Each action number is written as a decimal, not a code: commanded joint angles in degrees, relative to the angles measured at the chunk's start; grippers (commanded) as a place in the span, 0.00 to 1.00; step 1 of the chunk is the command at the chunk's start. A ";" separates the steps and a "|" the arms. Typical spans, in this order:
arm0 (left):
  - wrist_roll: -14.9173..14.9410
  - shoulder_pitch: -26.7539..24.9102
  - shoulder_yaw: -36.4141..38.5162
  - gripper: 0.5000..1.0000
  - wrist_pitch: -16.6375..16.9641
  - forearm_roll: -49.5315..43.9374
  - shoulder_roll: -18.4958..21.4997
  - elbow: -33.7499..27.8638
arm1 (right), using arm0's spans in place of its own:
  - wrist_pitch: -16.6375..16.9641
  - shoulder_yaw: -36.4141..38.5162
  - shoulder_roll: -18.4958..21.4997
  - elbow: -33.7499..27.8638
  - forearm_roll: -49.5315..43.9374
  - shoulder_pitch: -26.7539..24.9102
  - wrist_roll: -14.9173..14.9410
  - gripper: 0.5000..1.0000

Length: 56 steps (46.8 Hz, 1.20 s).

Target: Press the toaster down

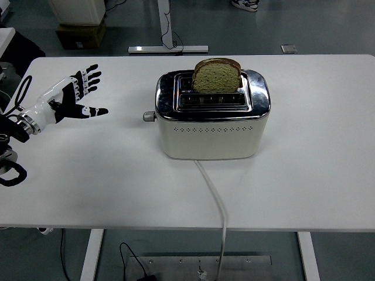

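Rounded cream toaster (212, 126), chrome top — left hand (75, 99) splayed.

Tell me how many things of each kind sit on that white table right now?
toaster: 1
slice of bread: 1, standing in the toaster's far slot
white power cord: 1
robot hand: 1, hovering with its fingers spread
Total: 4
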 commanded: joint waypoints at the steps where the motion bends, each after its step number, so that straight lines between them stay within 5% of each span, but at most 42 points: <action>1: 0.01 0.15 0.00 1.00 0.05 3.19 0.05 -1.19 | 0.00 -0.01 0.00 -0.01 0.00 0.00 0.00 1.00; 56: -2.01 3.14 -0.09 1.00 0.75 20.95 7.87 -13.41 | 0.00 -0.01 0.00 -0.01 0.00 0.00 0.00 1.00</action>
